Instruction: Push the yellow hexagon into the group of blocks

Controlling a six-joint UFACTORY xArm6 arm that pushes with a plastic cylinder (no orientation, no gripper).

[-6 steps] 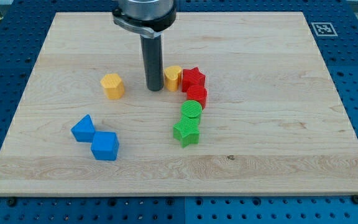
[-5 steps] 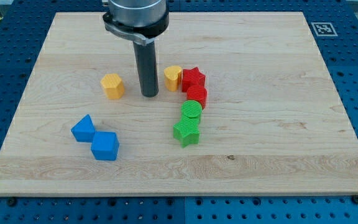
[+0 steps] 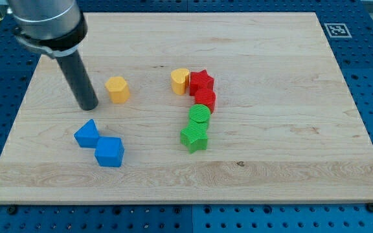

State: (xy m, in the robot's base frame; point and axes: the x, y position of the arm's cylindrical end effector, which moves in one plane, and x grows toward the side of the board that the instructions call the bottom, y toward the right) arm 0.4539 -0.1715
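Note:
The yellow hexagon (image 3: 117, 89) sits alone on the wooden board, left of centre. My tip (image 3: 88, 107) rests on the board just to its left and slightly lower, a small gap apart. The group stands right of centre: a yellow heart-like block (image 3: 180, 81), a red star (image 3: 201, 82), a red block (image 3: 206, 99), a green round block (image 3: 200, 115) and a green star (image 3: 194, 136), touching in a curved column.
A blue triangle (image 3: 87, 134) and a blue cube (image 3: 109, 151) lie at the view's lower left, below my tip. The board's left edge (image 3: 19, 110) is near my tip. A marker tag (image 3: 335, 29) sits at the top right corner.
My tip has moved to the view's left, from between the yellow hexagon and the group to the hexagon's left side. No block has moved.

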